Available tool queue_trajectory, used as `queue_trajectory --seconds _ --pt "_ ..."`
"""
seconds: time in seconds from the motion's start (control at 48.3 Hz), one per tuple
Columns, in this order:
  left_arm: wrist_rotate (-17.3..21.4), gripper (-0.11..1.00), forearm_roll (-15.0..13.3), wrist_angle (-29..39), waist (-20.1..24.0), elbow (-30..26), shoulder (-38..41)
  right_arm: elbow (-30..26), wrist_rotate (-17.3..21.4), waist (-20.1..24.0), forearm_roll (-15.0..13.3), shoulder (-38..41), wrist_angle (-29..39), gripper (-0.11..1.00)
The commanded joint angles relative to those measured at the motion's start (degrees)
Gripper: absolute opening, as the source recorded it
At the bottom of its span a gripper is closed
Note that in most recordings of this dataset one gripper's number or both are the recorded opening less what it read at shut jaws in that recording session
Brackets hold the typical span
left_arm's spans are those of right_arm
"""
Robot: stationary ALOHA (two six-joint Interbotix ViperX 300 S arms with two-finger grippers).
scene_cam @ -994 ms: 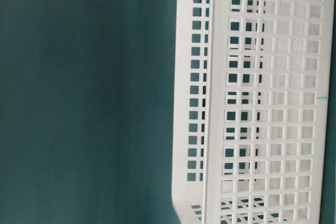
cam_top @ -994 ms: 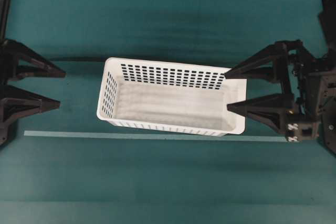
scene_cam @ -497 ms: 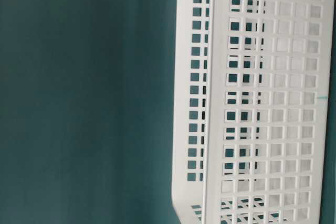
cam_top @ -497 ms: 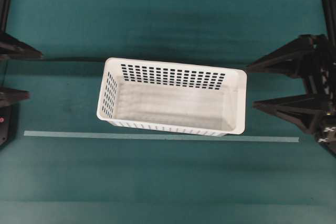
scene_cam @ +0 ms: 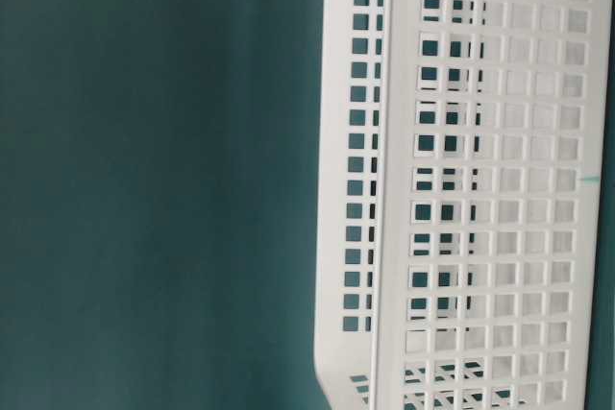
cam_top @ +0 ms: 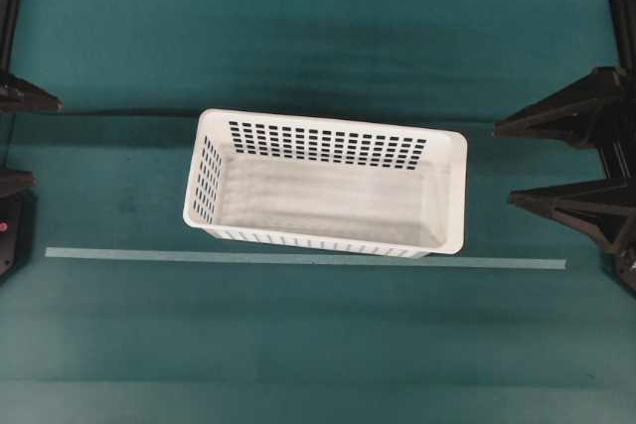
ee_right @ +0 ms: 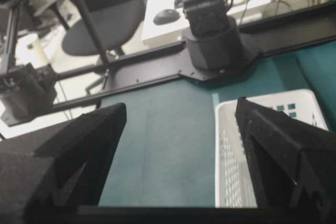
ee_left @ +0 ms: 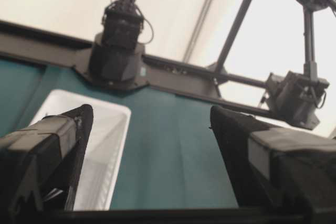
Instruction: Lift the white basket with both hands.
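Observation:
The white basket (cam_top: 328, 186) stands empty on the green table, its long side left to right. It fills the right of the table-level view (scene_cam: 480, 189) and shows in the left wrist view (ee_left: 105, 145) and the right wrist view (ee_right: 231, 150). My left gripper (cam_top: 25, 141) is open at the far left edge, well apart from the basket; its jaws stand wide in its wrist view (ee_left: 149, 124). My right gripper (cam_top: 507, 164) is open and empty, a short gap to the right of the basket's right end, jaws wide in its wrist view (ee_right: 181, 114).
A pale tape line (cam_top: 298, 258) runs across the table just in front of the basket. The opposite arm's base (ee_left: 118, 51) stands at the table's far end in the left wrist view, and the other base (ee_right: 210, 40) in the right wrist view.
Both grippers have drawn back outward from the basket, the left toward the left edge and the right toward the right edge. The right fingertips were at the basket's right rim. The basket has not moved.

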Motion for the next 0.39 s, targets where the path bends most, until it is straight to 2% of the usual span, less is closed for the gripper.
queue_trajectory --seconds 0.0,0.373 --pt "-0.18 0.91 0.09 -0.53 -0.18 -0.53 1.14 -0.44 0.09 0.0 -0.09 0.62 -0.35 0.91" --pt "-0.18 0.91 0.09 -0.44 -0.18 0.18 0.97 -0.18 0.18 -0.09 -0.09 0.62 -0.35 0.91"
